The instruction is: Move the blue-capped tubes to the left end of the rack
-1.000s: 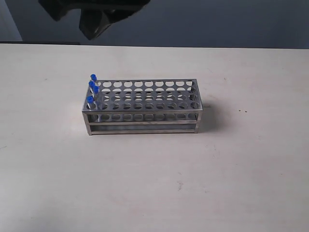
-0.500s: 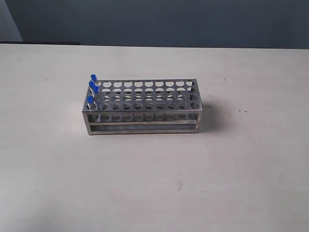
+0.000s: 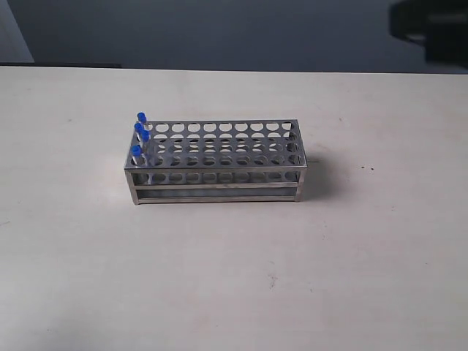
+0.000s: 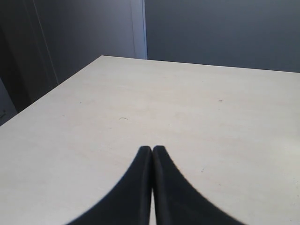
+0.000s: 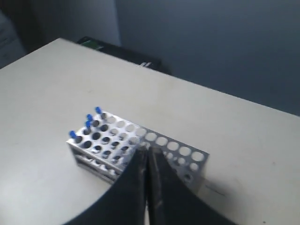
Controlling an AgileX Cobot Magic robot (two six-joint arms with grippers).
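The steel rack [image 3: 219, 157] stands on the pale table in the exterior view. All the blue-capped tubes [image 3: 140, 136] stand upright in the holes at its left end. The right wrist view shows the rack [image 5: 178, 152] from above, with the blue-capped tubes [image 5: 87, 123] at one end. My right gripper [image 5: 148, 150] is shut and empty, moving fast, high up and to the right of the rack; a dark part of that arm [image 3: 431, 29] shows at the exterior view's top right. My left gripper [image 4: 152, 149] is shut and empty above bare table, away from the rack.
The table [image 3: 234, 278] is pale and bare around the rack. A dark wall lies behind the table's far edge [image 3: 234, 69]. A dark flat object [image 5: 122, 54] lies beyond the table's edge in the right wrist view.
The dark arm at the exterior view's top left withdrew out of view a second ago. A dark arm part has now come in at the top right. Rack and tubes have not moved.
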